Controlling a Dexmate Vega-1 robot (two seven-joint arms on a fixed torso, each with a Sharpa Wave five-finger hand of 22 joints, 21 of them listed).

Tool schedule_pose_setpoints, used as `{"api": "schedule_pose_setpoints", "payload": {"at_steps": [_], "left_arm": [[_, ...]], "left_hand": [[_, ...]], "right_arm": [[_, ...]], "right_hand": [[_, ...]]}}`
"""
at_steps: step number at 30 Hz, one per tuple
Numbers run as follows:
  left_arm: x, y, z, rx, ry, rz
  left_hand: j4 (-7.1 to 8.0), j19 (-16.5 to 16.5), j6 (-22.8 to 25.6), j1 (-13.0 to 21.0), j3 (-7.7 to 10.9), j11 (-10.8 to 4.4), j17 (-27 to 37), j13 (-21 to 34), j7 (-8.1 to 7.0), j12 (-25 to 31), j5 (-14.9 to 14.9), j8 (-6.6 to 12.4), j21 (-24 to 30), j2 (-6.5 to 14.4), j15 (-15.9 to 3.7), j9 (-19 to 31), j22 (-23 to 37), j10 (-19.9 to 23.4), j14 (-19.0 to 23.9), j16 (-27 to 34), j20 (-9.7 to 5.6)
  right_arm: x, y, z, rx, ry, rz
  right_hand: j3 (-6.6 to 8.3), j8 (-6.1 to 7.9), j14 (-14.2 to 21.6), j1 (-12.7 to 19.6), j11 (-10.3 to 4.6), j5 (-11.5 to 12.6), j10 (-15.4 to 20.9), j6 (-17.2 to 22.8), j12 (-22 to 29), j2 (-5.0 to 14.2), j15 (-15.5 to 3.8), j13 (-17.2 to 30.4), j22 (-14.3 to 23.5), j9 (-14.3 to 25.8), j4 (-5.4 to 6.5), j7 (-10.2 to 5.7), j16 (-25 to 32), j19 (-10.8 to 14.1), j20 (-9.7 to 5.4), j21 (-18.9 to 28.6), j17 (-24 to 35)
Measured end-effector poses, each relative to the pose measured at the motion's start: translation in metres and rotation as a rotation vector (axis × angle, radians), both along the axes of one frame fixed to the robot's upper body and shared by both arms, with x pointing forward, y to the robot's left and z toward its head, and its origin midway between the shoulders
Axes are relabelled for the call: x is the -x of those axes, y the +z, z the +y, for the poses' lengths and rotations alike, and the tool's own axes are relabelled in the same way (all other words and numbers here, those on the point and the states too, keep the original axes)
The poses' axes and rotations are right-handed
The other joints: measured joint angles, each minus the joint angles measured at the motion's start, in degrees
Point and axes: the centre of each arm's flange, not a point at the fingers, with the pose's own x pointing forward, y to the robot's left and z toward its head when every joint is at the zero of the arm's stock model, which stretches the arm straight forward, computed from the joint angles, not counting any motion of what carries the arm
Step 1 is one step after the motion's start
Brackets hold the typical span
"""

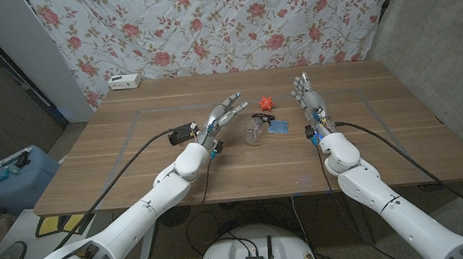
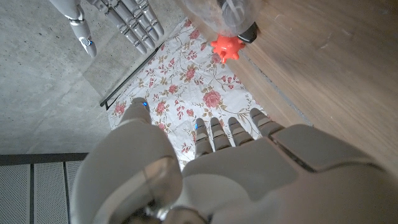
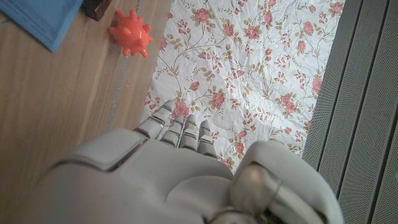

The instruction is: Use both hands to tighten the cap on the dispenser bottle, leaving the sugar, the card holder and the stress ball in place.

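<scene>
While both arms reach out over the wooden counter (image 1: pixel 136 165), neither hand has anything in it. The left hand (image 1: pixel 224 114) sits just left of the bottle (image 1: pixel 254 131), fingers (image 1: pixel 231 103) stretched out and spread apart, not touching it as far as I can tell. The right hand (image 1: pixel 309 99) is on the other side, a bit further off, fingers straight and pointing toward the flowery cloth (image 1: pixel 208 25) at the back, also loose and empty.

That bottle is clear plastic and stands near the middle of the counter, right between the two hands, with a dark cap on top. From the left wrist camera you get its see-through body (image 2: pixel 233 14) up close, with the orange spiky ball (image 2: pixel 226 48) just behind it and the right hand (image 2: pixel 118 18) hanging open further back.

Just right of the bottle there's a blue flat thing (image 1: pixel 278 126), probably the card holder, though it's too small to be sure. The ball (image 1: pixel 266 103) sits a little behind those two, closer to the cloth. The right wrist camera shows the ball (image 3: pixel 130 33) beside the blue corner (image 3: pixel 43 22), not touching it.

Over at the far left corner of the counter there's a small white box (image 1: pixel 124 81). Couldn't pick out the sugar for certain.
</scene>
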Motion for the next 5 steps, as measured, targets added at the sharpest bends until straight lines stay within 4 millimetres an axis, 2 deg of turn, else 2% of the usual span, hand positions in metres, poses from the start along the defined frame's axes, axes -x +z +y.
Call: {"api": "schedule_pose_setpoints", "payload": {"at_steps": [5], "left_arm": [[-0.001,0.001,0.011,0.037,-0.019,0.008]], "left_hand": [[0.0,1.3,0.7,0.1,0.0,0.11,-0.1,0.0,0.71,0.2,0.0,0.22,0.4,0.6,0.23,0.0,0.0,0.9,0.9,0.0,-0.12]], "right_arm": [[0.002,-0.002,0.0,0.001,0.002,0.0]], "right_hand": [[0.0,0.0,0.0,0.0,0.22,0.0,0.2,0.3,0.0,-0.01,0.0,0.0,0.0,0.0,0.0,0.06,0.0,0.2,-0.2,0.0,0.0]]}}
